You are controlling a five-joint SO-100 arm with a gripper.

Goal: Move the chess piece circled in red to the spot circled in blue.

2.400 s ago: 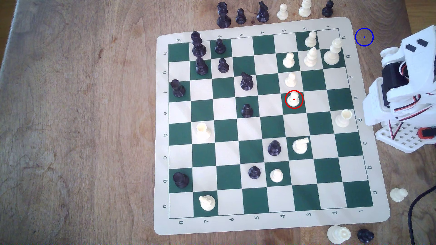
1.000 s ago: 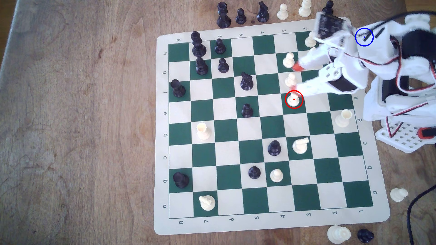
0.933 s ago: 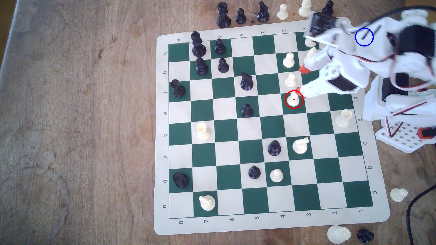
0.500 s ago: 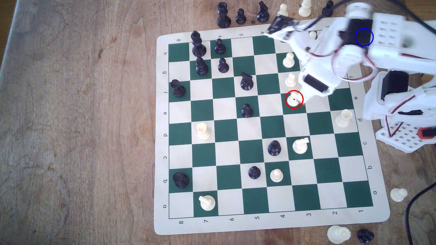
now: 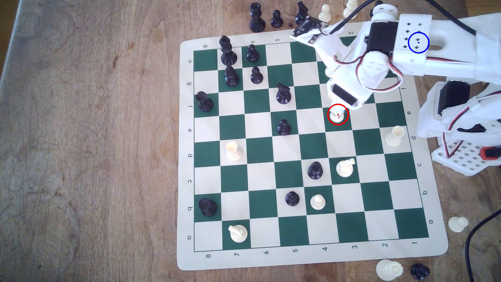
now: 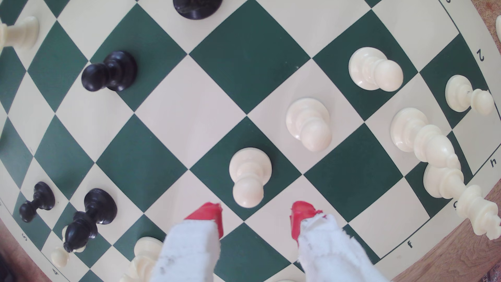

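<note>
While the tool (image 6: 256,217) hangs over the chessboard (image 6: 168,89) with its two red-tipped fingers (image 6: 208,217) spread wide and holding nothing, the cream pawn (image 6: 249,173) stands upright on a green square, its round head level with the gap between the tips and touching neither. In the exterior view that pawn (image 5: 337,117) sits inside the red ring, partly covered by the arm's wrist above it.

Just beyond it in the wrist view, a second cream pawn (image 6: 309,124) stands on the neighbouring light square, close enough to crowd that side, and a third cream pawn (image 6: 375,69) stands one square further along the same line. A tall cream piece (image 6: 423,138) leans near the board's edge. On the other side, a black pawn (image 6: 109,71) stands well apart.

Farthest off, the blue ring (image 5: 418,42) lies beyond the board's corner at the exterior view's right, and the white arm (image 5: 412,43) covers the surface inside it.
</note>
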